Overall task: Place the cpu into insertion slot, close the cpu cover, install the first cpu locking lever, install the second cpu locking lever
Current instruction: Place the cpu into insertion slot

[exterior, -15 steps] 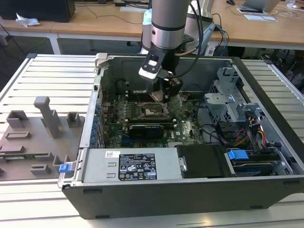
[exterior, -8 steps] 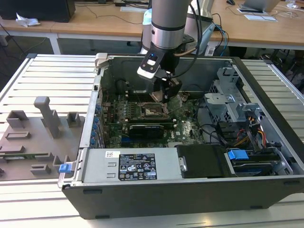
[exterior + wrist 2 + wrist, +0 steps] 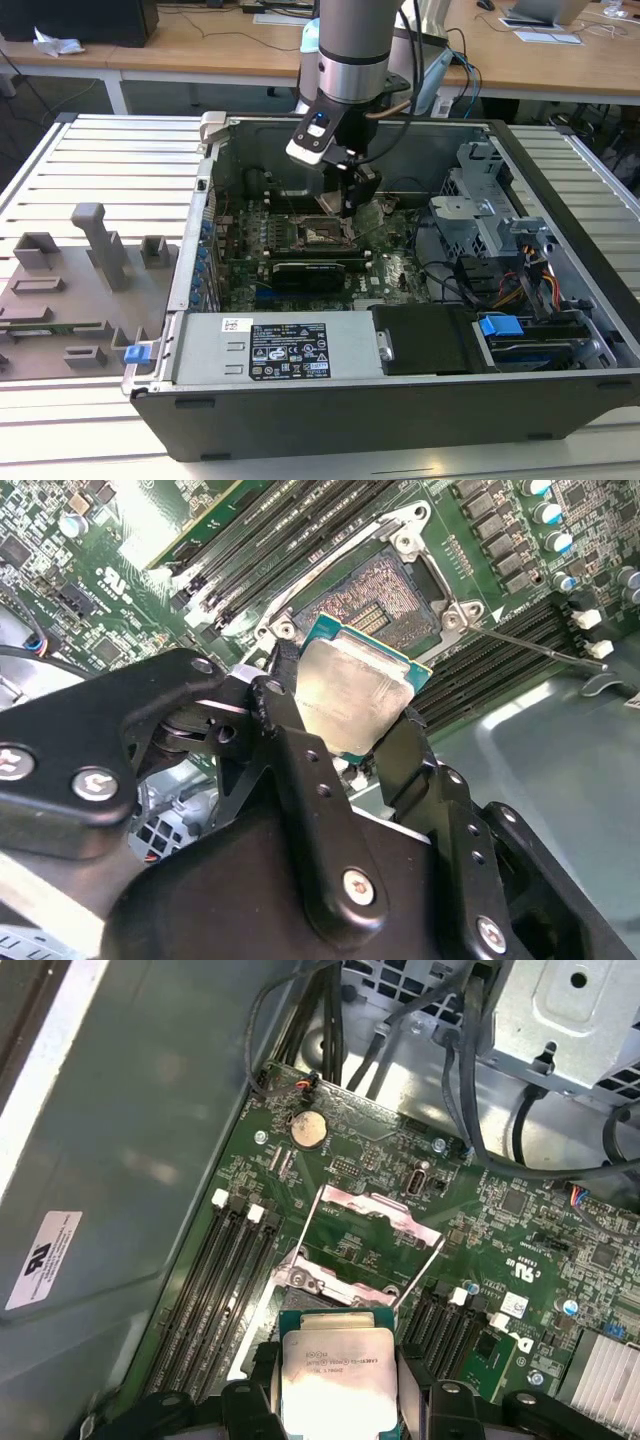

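Note:
My gripper (image 3: 350, 730) is shut on the cpu (image 3: 355, 692), a small square chip with a silvery metal top, clamped by its edges between the two black fingers (image 3: 290, 720). The chip hangs tilted just above the insertion slot (image 3: 385, 592), whose dark pin field lies bare inside its metal rim. In the first wrist view the cpu (image 3: 335, 1375) sits between the fingers, and beyond it the cpu cover (image 3: 372, 1207) is swung open, away from the socket. A thin locking lever (image 3: 530, 645) sticks out beside the socket. In the exterior view the gripper (image 3: 350, 205) hovers over the insertion slot (image 3: 322, 235) on the green motherboard (image 3: 400, 268).
Memory slots (image 3: 290, 540) flank the socket. A long black card (image 3: 310, 272) lies nearer the exterior camera than the socket, with the power supply (image 3: 270, 350) in front of it. A drive cage (image 3: 485, 205) and cables (image 3: 480, 1090) stand at the exterior view's right. A grey fixture plate (image 3: 70, 290) lies outside the case.

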Action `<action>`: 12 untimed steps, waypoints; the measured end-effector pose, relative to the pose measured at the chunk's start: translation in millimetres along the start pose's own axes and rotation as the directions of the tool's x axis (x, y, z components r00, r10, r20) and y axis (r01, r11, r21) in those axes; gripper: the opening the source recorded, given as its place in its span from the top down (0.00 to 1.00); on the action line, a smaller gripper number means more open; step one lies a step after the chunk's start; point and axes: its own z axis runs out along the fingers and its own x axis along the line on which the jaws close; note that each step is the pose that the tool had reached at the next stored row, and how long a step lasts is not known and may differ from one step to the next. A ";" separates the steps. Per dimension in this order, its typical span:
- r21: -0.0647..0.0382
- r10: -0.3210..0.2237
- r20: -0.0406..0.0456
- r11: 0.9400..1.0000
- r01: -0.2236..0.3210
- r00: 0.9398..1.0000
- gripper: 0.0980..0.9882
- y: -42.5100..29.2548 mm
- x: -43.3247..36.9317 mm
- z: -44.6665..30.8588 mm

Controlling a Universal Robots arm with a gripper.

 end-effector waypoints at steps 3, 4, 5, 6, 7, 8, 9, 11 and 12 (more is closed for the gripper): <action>-0.001 0.026 0.001 1.000 -0.026 1.000 0.50 0.0 0.0 0.0; -0.001 0.037 0.002 0.999 -0.037 0.999 0.50 0.0 0.0 0.0; -0.001 0.041 0.002 0.999 -0.041 0.999 0.50 0.0 0.0 0.1; -0.001 0.046 0.002 0.999 -0.046 0.999 0.50 0.0 0.0 0.1; -0.001 0.050 0.002 0.999 -0.050 0.999 0.50 0.0 0.0 0.1; -0.001 0.057 0.003 0.998 -0.057 0.998 0.50 0.0 0.0 0.1; -0.001 0.062 0.003 0.998 -0.062 0.998 0.50 0.0 0.0 0.1; -0.001 0.074 0.003 0.997 -0.074 0.997 0.50 0.0 0.0 0.1; -0.001 0.078 0.004 0.997 -0.078 0.997 0.50 0.0 0.0 0.1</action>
